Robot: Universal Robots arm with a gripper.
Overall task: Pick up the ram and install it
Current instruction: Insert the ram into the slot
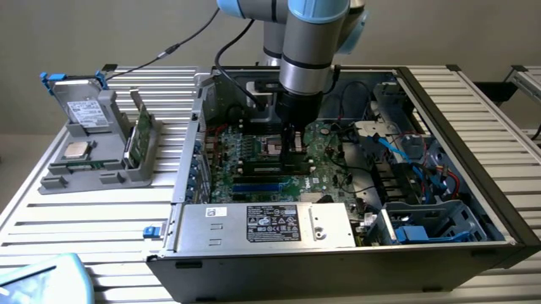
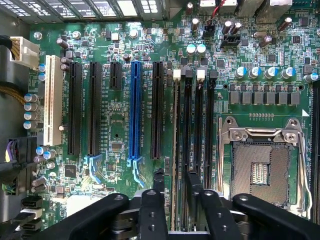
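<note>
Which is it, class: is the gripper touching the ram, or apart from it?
Apart. In the wrist view the open gripper has its fingertips either side of the seated ram, with green motherboard showing between each fingertip and the stick.

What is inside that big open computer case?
A green motherboard with long black slots, an empty processor socket, a silver power supply and blue cables. The arm covers part of the board.

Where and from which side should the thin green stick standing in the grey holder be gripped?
Take the green stick by its upper long edge, coming straight down from above and pinching its two flat faces. It stands on edge with its lower part in the grey holder, so probably only the top is free.
</note>
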